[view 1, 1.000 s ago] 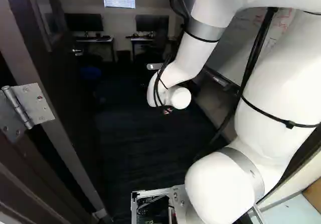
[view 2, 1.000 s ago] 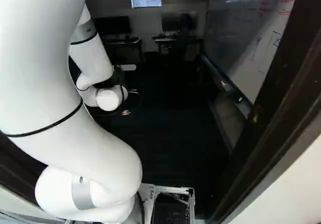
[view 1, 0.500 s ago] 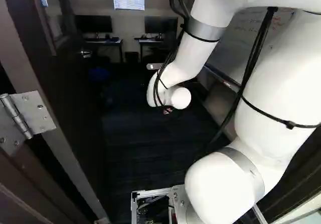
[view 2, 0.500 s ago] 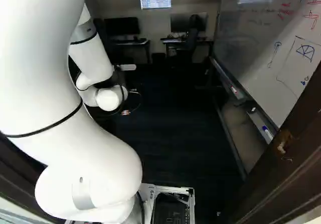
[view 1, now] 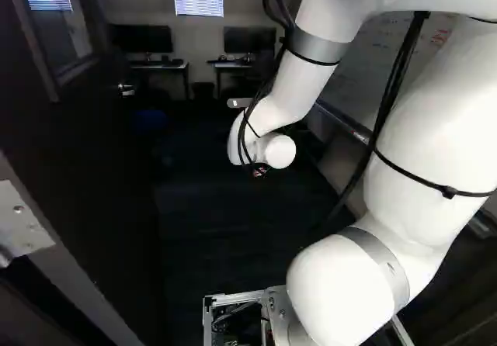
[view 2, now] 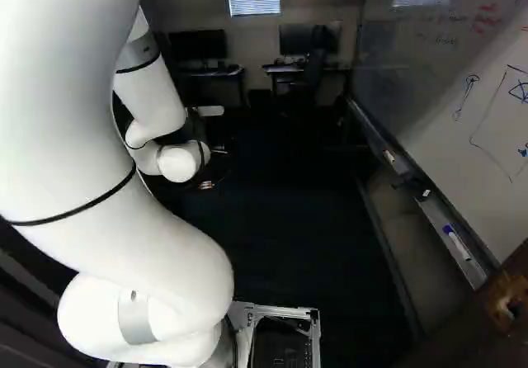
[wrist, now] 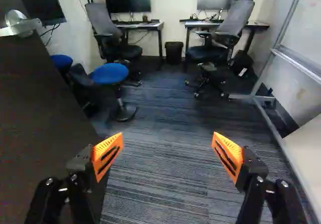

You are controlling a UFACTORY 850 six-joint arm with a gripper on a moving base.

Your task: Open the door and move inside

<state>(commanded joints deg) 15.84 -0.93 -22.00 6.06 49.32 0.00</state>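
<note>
The dark door stands swung open into the room along the left of the left base view, its hinge near that view's edge and its handle farther in. In the right base view my gripper is mostly hidden by the white wrist. The wrist view shows the gripper open, both orange pads wide apart with nothing between them. Beside its fingers rises the door, its lever handle at the upper edge. Whether a finger touches the door, I cannot tell.
The door frame is close on the right. Beyond stand a whiteboard with a marker tray, a blue stool, office chairs, desks with monitors and a bin. Dark carpet lies ahead.
The base has moved ahead and turned slightly: the hinge and right door frame have slid outward, and more whiteboard shows. The arm holds its pose against its lowest joint.
</note>
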